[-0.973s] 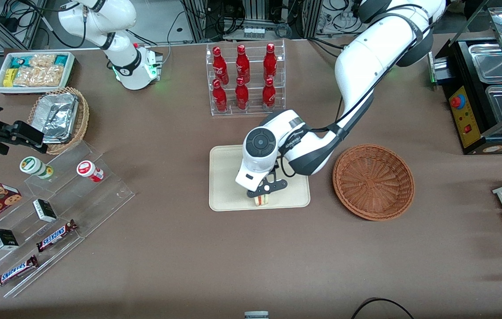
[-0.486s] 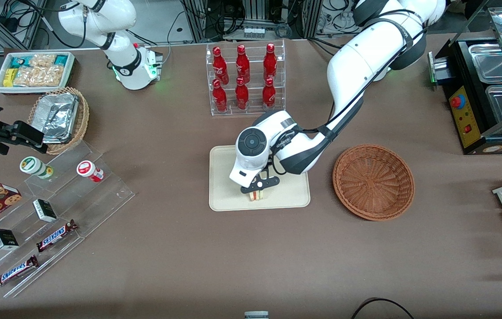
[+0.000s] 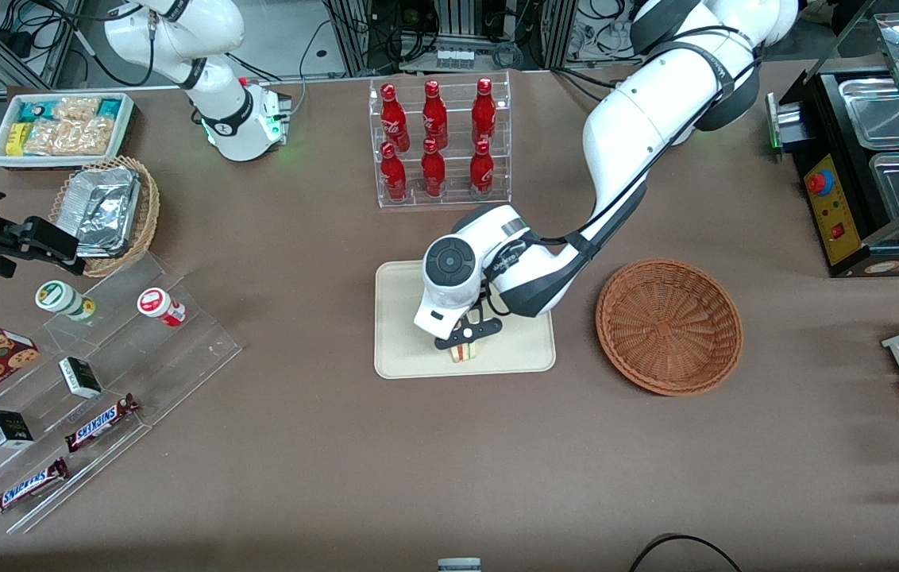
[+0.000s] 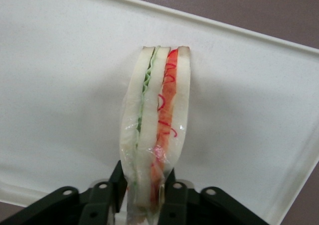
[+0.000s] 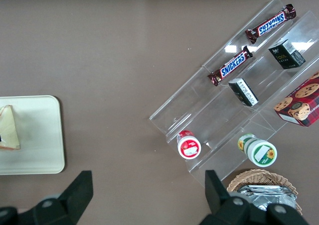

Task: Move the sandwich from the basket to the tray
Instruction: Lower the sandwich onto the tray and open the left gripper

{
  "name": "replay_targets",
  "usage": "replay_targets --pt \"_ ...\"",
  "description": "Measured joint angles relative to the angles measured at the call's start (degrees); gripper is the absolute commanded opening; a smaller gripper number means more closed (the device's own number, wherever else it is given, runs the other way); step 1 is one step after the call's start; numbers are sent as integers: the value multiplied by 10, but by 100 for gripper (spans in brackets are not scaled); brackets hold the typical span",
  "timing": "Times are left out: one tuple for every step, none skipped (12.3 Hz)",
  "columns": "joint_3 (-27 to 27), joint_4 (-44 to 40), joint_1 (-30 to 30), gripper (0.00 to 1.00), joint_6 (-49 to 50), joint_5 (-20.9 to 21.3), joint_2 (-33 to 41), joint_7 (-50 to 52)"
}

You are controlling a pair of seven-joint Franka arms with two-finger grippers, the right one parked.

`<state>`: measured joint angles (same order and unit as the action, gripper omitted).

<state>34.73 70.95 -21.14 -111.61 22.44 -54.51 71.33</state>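
The gripper (image 3: 464, 344) is positioned low over the tray (image 3: 402, 349), its fingers (image 4: 118, 185) clamped on the sandwich (image 4: 155, 130). The sandwich is held upright on edge directly below the gripper, over the tray. The basket (image 3: 669, 326) is seen beside the gripper, toward the working arm's end of the table.

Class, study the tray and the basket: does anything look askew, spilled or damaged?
Nothing spilled or damaged. The sandwich stands on edge over the tray, pinched and slightly bowed where the hand grips it. The basket beside the tray sits level and empty.
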Motion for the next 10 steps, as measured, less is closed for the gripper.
replay_targets --pt "0 -4 0 100 0 0 0 1" --pt "0 -12 0 100 4 0 2 2" --pt "1 -25 0 100 16 0 4 3" --pt "3 -42 0 100 37 0 9 3" --pt "3 -58 1 100 62 0 19 3" --pt "3 -70 2 100 81 1 34 3" --pt "2 -74 4 100 99 3 51 2" --pt "2 -75 8 100 122 6 72 -6" --pt "0 -75 16 100 146 7 90 -28" --pt "0 -75 27 100 170 7 103 -59"
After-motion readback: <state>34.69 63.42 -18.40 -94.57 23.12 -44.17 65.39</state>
